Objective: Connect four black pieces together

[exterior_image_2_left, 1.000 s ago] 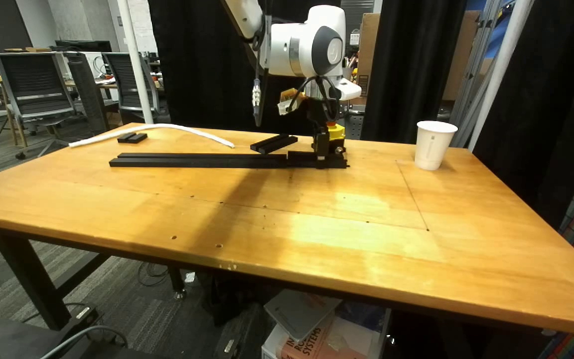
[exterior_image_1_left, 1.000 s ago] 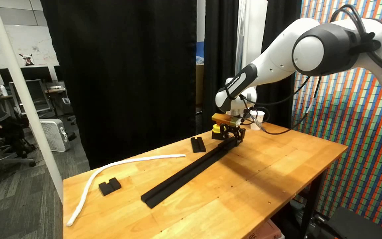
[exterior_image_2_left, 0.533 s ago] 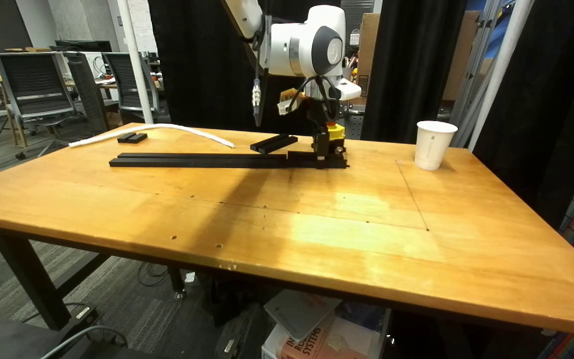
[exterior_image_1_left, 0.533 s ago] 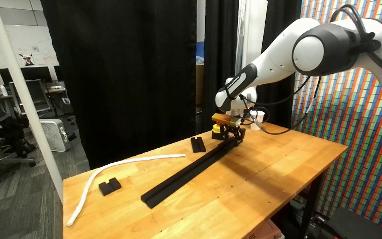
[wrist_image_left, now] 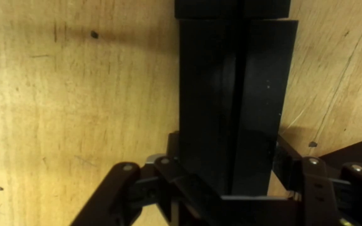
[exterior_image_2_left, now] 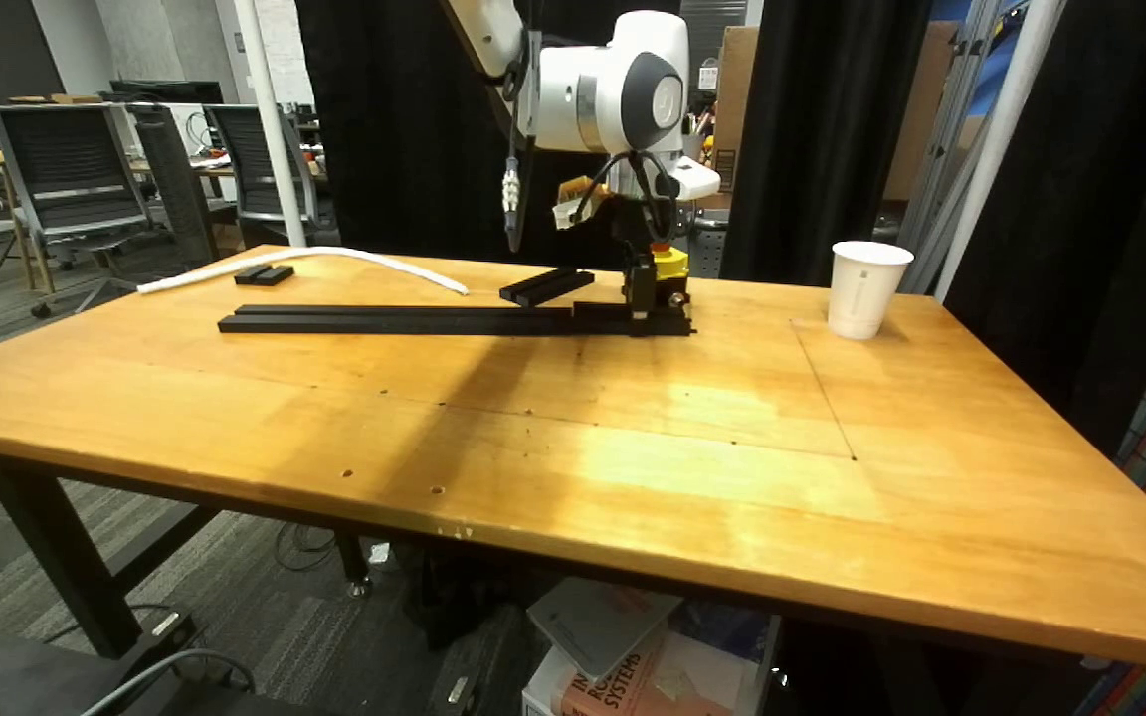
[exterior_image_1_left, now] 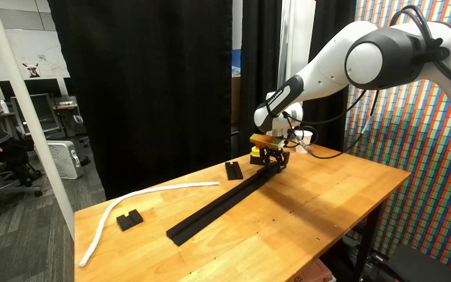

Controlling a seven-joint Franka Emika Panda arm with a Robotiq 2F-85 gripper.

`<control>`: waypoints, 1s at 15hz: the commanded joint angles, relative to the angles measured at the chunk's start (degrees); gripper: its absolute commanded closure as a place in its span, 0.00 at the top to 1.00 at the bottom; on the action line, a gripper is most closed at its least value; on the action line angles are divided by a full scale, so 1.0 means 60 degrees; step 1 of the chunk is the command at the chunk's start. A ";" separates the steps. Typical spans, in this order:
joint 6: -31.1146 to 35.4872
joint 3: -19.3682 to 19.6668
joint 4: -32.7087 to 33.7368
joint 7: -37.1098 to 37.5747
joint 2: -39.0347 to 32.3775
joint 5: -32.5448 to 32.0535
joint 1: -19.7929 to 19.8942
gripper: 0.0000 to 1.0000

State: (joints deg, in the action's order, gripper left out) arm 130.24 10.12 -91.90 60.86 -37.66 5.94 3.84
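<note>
White arm slopes down, gripper clasping bar

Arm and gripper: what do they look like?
The arm is white with dark grey joint covers, small lettering near the wrist and black cables strapped along it. The gripper is black, its linked jaws dotted with silvery pins; an orange block sits above.

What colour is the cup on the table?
White; the cup shows best in an exterior view.
</note>
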 commanded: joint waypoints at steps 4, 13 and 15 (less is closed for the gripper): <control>-0.0066 -0.0042 -0.0095 -0.0005 0.0051 0.0184 0.0015 0.45; 0.0012 -0.0091 -0.0159 -0.0047 0.0007 0.0285 0.0063 0.45; 0.0044 -0.0088 -0.0224 -0.0029 0.0030 0.0311 0.0062 0.45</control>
State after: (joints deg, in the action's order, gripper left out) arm 130.24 10.10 -92.07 60.88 -37.71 6.17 3.85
